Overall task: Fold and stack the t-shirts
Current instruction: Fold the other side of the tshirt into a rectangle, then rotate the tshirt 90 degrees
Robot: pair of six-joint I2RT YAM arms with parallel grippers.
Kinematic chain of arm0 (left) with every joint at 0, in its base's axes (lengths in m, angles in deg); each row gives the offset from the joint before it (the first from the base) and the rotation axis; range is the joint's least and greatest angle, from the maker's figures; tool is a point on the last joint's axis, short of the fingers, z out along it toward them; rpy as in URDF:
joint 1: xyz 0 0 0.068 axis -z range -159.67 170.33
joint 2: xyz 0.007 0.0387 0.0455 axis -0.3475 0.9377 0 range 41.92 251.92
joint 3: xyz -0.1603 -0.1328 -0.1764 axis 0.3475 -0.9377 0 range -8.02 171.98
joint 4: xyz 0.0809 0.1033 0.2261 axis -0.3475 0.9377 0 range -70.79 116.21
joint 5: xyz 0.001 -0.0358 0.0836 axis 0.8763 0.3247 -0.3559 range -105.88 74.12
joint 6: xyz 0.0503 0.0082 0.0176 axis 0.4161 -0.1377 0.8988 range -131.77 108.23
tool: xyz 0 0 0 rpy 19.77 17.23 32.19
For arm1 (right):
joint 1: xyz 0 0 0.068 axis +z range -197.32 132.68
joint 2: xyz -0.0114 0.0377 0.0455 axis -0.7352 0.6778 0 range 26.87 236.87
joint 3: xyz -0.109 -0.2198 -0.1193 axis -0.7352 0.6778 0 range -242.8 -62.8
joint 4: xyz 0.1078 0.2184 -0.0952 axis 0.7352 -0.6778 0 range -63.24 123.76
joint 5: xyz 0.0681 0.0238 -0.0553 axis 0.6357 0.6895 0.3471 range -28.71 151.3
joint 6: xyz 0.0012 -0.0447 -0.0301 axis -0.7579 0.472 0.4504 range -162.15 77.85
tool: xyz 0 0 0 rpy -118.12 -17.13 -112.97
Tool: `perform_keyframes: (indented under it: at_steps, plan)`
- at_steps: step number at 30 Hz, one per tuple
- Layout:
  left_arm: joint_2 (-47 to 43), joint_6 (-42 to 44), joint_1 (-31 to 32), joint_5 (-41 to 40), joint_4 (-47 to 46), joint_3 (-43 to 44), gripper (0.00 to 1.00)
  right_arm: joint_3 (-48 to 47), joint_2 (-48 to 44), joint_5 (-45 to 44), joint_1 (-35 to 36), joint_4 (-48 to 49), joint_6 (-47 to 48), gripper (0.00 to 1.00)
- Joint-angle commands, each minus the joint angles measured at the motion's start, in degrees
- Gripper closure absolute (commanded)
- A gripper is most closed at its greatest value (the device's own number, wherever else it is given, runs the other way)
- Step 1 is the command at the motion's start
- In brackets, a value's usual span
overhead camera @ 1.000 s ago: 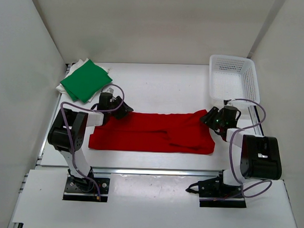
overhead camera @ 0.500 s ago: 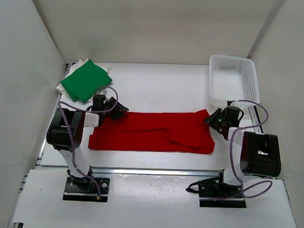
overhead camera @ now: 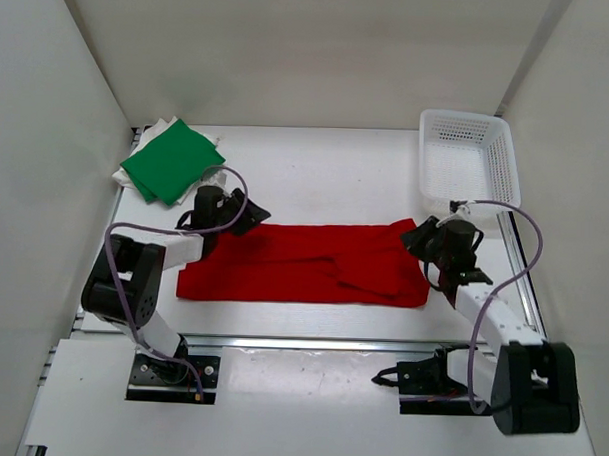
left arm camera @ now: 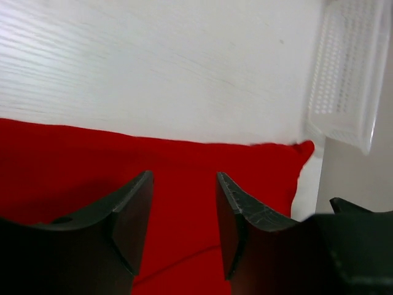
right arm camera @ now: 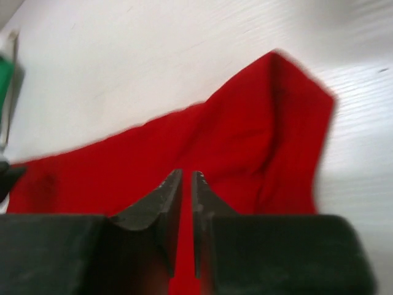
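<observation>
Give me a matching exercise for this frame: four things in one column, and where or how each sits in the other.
Things:
1. red t-shirt
2. green t-shirt
3. basket
4. left gripper

Place or state:
a. far right corner of the table
b. jaws apart, over red cloth
c. folded, far left corner of the table
d. spread out flat between the two arms

Pairs: 1-d, 2-c, 3-a, 4-b
</observation>
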Motion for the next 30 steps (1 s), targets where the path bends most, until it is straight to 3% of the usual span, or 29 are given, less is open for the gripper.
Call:
perform_keyframes:
  at_steps: [1, 6, 12, 18, 22, 30]
  plan:
    - [-5.79, 2.84, 4.52, -2.53, 1.09, -1.77, 0.45, 6.37, -7.42, -2.81, 4.53, -3.2, -2.4, 0.96]
    - [-8.34, 3.28, 8.31, -2.1, 1.19, -3.97, 0.44, 14.2, -14.29, -3.51, 12.01, -6.37, -4.69, 1.0]
    - [-14.48, 4.51, 9.37, -1.04, 2.14, -7.05, 0.44, 19.05, -14.65, -3.94, 15.26, -8.47, -7.59, 1.0]
    - [-22.13, 8.29, 9.37, 0.35, 7.94, -7.23, 0.43, 9.15, -17.99, -11.59, 19.83, -17.08, -4.88, 1.0]
    - [-26.09, 12.33, 12.79, -0.69, 13.56, -3.71, 0.42, 2.89, -9.41, -10.37, 21.42, -12.63, -3.29, 1.0]
    - [-30.23, 13.13, 11.13, 4.22, 14.98, -4.85, 0.41, -10.72, 24.76, -7.02, 23.8, -3.21, -1.27, 1.0]
